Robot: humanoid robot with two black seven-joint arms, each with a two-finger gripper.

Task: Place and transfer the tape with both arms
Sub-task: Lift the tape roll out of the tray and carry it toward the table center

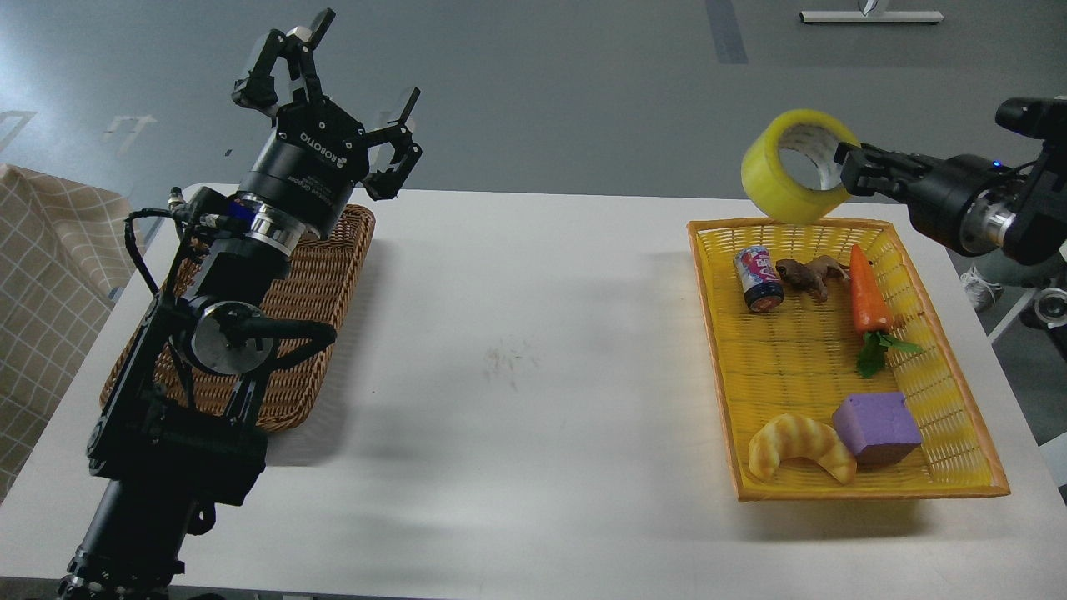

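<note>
head view showed my right end effector (849, 169) pinching the tape (796, 167) by one wall, aloft over the yellow basket's (967, 467) far rim; my left end effector (354, 92) was spread wide, far off. that thin grip risked the roll twisting loose.

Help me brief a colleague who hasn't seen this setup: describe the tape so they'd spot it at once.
Look to the yellow basket on the table's right side. Just above its far edge, the right gripper holds the tape in the air, fingers pinching its wall. It is a hollow translucent yellow ring with a pale core, unlike the solid striped croissant lying in the basket.
</note>
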